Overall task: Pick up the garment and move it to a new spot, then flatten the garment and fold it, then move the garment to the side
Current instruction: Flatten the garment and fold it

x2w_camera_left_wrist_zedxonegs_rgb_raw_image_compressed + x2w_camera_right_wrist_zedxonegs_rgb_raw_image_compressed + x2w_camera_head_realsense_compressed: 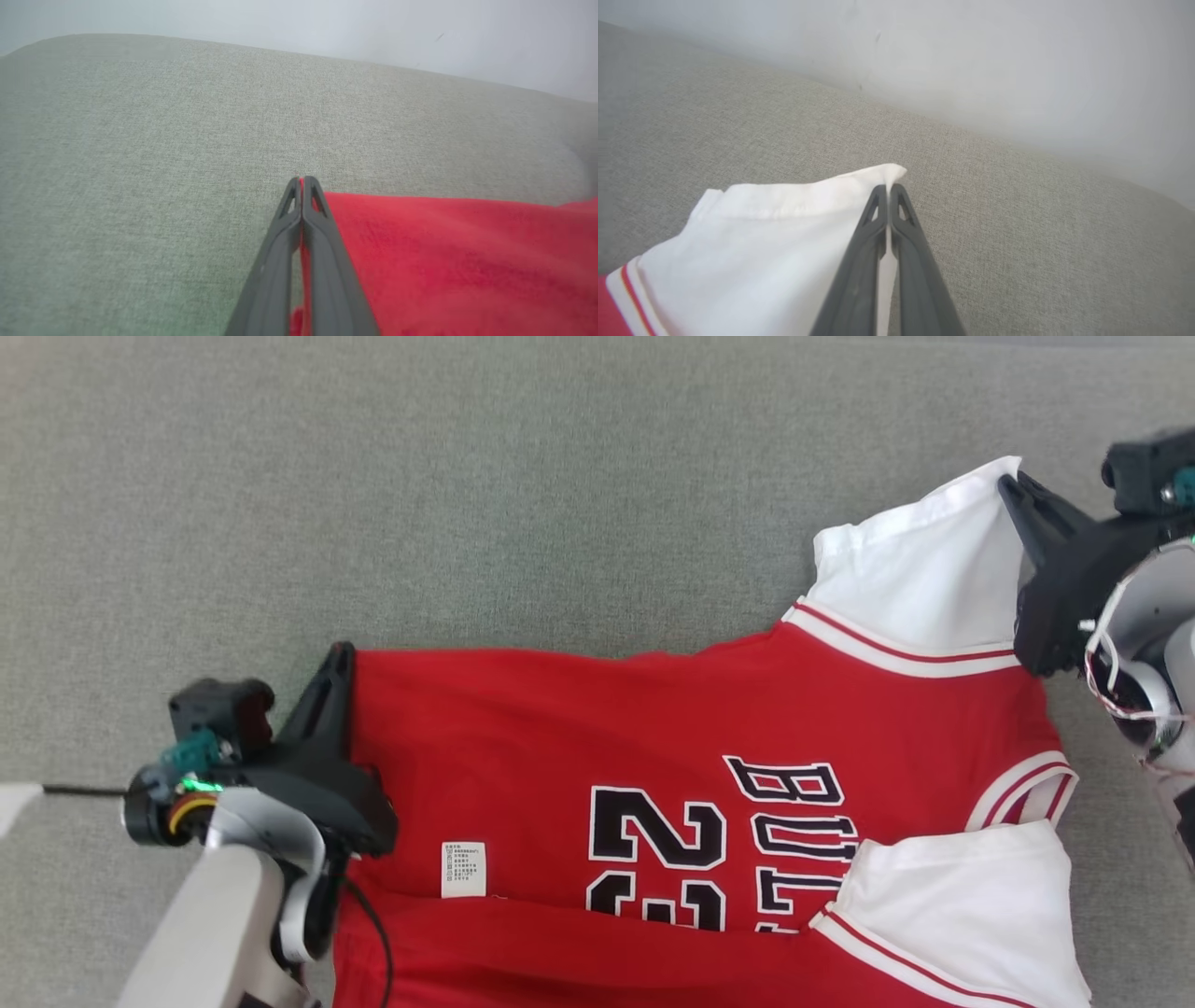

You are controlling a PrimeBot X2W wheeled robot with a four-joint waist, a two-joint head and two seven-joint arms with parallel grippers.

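Note:
The garment (653, 747) is a red jersey with white sleeves and black lettering, spread on a grey fabric surface (467, 504). My left gripper (338, 658) is shut on its red hem corner at the left; in the left wrist view the fingers (301, 186) pinch the red cloth (444, 261). At the far right my right gripper (1008, 483) is shut on the tip of the upper white sleeve (920, 569). The right wrist view has that white sleeve (784, 233) caught between the closed fingers (888, 193).
A second white sleeve (952, 905) lies folded over the jersey's lower right. A small white care label (463, 869) shows on the red cloth. Grey surface stretches wide above the jersey; a pale wall (1017, 70) rises beyond it.

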